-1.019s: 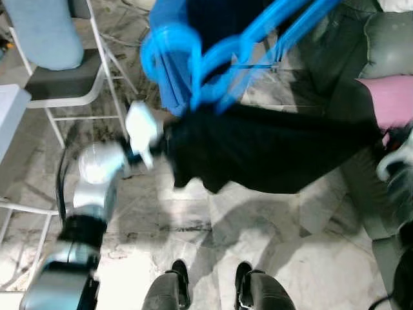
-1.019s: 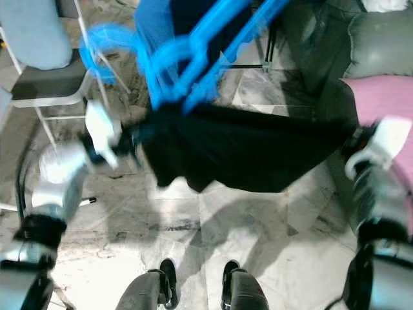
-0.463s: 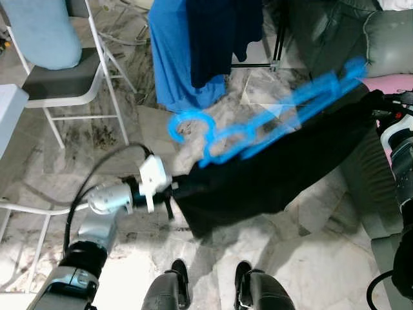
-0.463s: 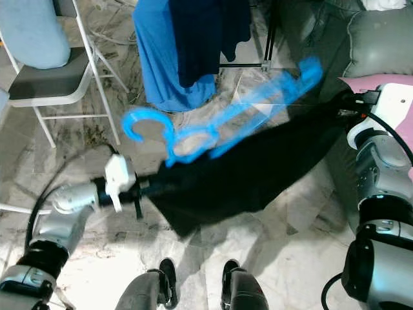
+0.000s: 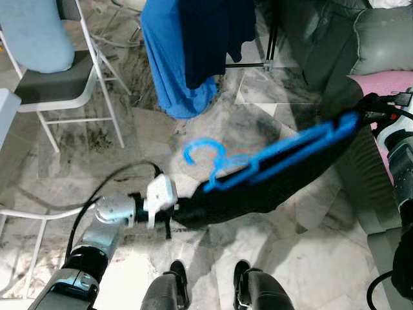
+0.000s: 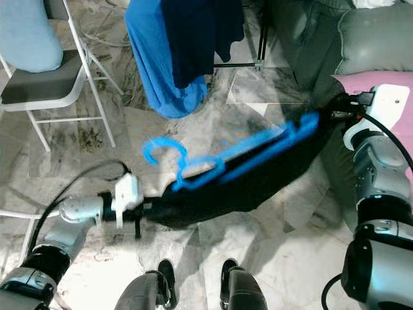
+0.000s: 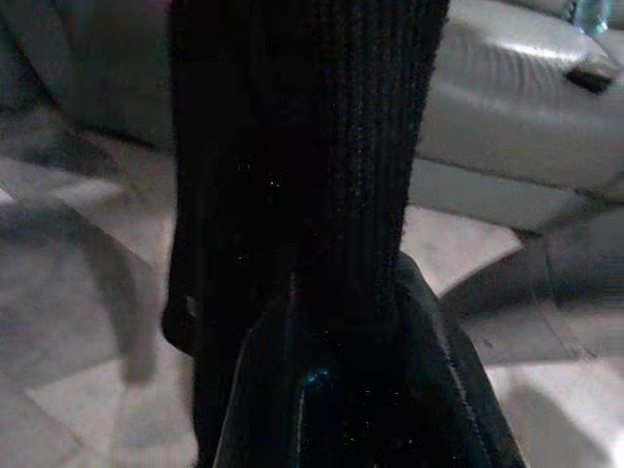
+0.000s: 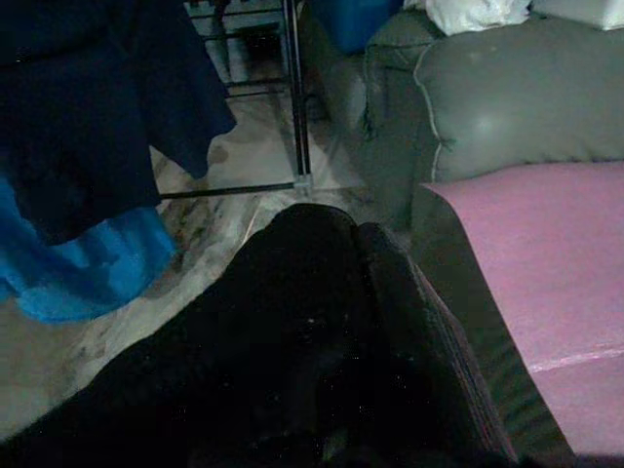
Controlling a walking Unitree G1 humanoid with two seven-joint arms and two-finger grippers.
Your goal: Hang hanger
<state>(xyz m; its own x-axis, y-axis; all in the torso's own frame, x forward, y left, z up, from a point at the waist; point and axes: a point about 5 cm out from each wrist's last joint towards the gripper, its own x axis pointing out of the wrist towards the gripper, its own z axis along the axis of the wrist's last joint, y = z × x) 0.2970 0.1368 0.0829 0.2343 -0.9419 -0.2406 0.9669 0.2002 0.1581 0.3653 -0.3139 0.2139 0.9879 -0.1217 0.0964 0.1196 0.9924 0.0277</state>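
Pinching one end of the black garment, the left gripper has its fingers closed tight on the knit cloth. The blue hanger lies along the garment's upper edge, its hook just above and beyond that gripper. The right gripper clamps the garment's far end, beside the pink cushion.

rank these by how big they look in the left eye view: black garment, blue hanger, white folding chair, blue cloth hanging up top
1. black garment, stretched between left gripper and right gripper
2. white folding chair, cut off by the frame
3. blue cloth
4. blue hanger.
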